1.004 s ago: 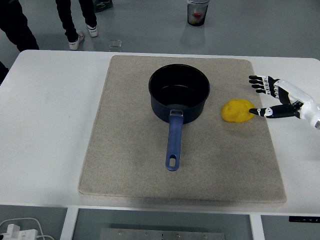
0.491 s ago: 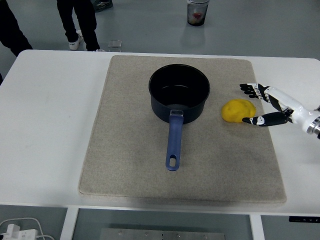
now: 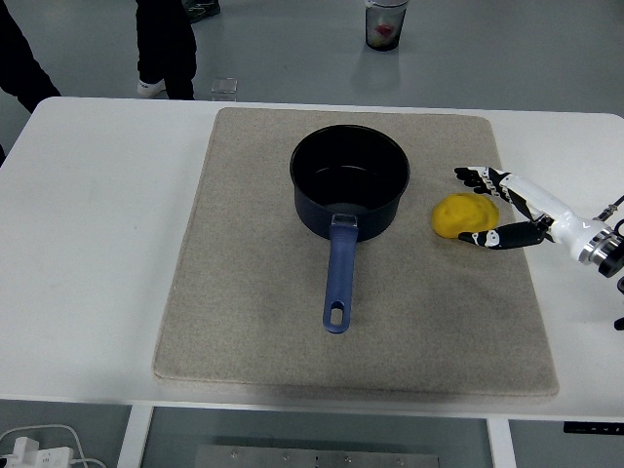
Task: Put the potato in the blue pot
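On the white counter (image 3: 97, 244) we list a beige mat (image 3: 253, 322), and on it, toward twelve o'clock of the mat's centre, the blue pot (image 3: 349, 190), upright, its inside dark and holding nothing we can see, its blue handle (image 3: 338, 278) running toward six o'clock. At three o'clock of the pot, apart from its wall, lies the potato (image 3: 464, 215) (a rounded yellow lump), resting on the mat near its right edge. The right robot hand (image 3: 499, 207) reaches in from three o'clock with its fingers spread apart: the upper fingers (image 3: 472, 177) lie just past the potato's top right, the thumb (image 3: 482, 238) at its lower right, so the hand brackets the potato without clamping it; we cannot tell whether any fingertip touches. At twelve o'clock, beyond the counter, we note a person's legs (image 3: 166, 44) and a clear cup (image 3: 386, 23) on the floor.
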Tool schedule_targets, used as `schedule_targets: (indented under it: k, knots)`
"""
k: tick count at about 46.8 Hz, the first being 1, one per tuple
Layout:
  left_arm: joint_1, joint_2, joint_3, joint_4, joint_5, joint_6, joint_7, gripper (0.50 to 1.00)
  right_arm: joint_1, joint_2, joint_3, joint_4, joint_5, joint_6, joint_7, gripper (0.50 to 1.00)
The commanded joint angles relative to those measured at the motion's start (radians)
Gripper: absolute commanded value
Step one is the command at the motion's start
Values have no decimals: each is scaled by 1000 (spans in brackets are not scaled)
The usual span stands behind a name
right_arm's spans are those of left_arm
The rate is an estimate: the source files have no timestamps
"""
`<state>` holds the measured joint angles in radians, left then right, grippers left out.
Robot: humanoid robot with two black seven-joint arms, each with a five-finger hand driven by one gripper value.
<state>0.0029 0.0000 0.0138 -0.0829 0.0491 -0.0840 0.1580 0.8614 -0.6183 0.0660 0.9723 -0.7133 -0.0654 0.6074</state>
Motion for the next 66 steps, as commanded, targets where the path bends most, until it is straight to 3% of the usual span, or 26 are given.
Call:
schedule_targets:
  k: [1, 10, 14, 19, 23, 28, 66]
  knots:
    - [0, 0, 0, 0, 0, 1, 0, 996, -2, 5, -2, -1, 0, -2, 0, 915]
    - [0, 0, 0, 0, 0, 1, 0, 996, -9, 32, -14, -26, 0, -22, 0, 903]
    - [0, 0, 0, 0, 0, 1, 0, 996, -9, 38, -15, -32, 0, -22, 0, 856]
    - [0, 0, 0, 0, 0, 1, 0, 996, -7, 55, -15, -40, 0, -24, -1, 754]
    - [0, 0, 0, 0, 0, 1, 0, 996, -7, 58, -15, -43, -2, -22, -2, 611]
    - [0, 0, 0, 0, 0, 1, 0, 996, -9, 60, -15, -47, -2, -27, -3, 500]
    - [0, 0, 0, 0, 0, 0, 0, 996, 10, 43, 6, -41, 17, -48, -11, 500]
